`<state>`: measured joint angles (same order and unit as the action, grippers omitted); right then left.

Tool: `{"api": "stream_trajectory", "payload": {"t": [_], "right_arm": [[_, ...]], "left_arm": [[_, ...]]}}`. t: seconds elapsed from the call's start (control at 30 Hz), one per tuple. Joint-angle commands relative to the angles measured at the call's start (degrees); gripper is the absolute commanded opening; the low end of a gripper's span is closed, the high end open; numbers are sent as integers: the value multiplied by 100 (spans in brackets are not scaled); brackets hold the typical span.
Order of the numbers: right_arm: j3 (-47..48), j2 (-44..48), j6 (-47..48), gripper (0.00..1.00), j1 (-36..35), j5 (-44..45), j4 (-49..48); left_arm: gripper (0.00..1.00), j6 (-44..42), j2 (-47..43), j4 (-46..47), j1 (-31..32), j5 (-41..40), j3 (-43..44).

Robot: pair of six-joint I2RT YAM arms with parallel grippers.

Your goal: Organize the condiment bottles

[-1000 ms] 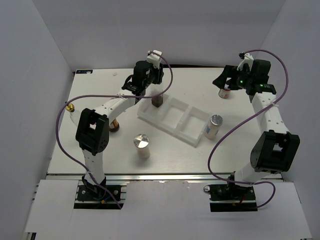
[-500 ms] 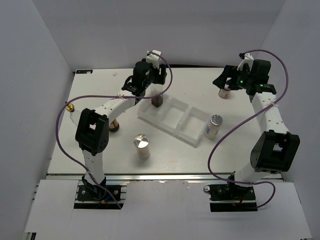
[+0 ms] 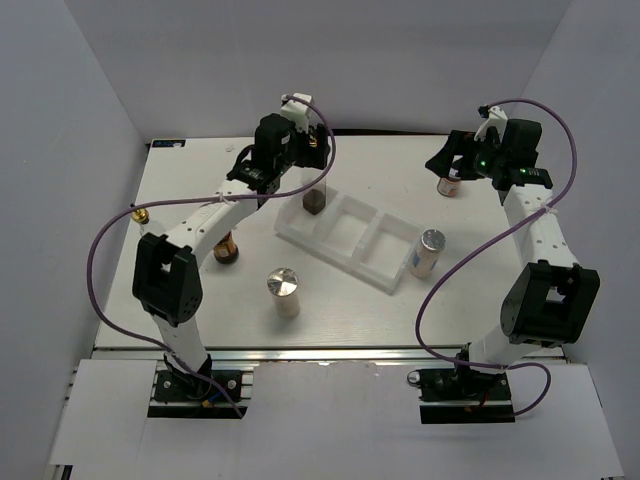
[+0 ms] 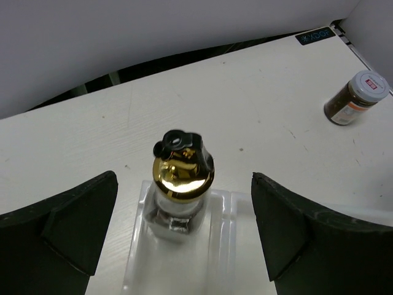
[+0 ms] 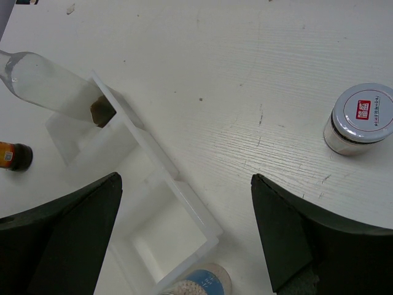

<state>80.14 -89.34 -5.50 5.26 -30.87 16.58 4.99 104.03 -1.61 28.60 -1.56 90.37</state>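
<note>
Find nearest the bases a silver-capped shaker [image 3: 284,290] upright on the table, and a second shaker [image 3: 427,252] just beside the right end of the white tray [image 5: 153,155], neither yet in a compartment. Further on, see the tall glass bottle [image 4: 182,178] upright in the tray's left end compartment, under the left gripper [image 4: 184,184], with jaws spread wide to either side and touching nothing. Farthest right, note the right gripper [image 5: 186,178], likewise wide open, hovering near the white-lidded jar [image 5: 359,120] and holding nothing. Expect the bottle to be stiff, slick, breakable and tippy, nearly empty but for a little dark liquid at the bottom. Grip the square-sided body below the gold top, never the pourer. Against a second ago: then down around the bottle, now lifted and drawn back from it, with no change on the right side.
</note>
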Motion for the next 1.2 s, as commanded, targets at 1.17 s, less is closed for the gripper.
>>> {"api": "stream_trajectory", "payload": {"t": [1.17], "right_arm": [[-51, 84, 172, 89, 90, -261, -208]], "left_arm": [[98, 3359, -4285, -5306, -1445, -4984, -2085]]}}
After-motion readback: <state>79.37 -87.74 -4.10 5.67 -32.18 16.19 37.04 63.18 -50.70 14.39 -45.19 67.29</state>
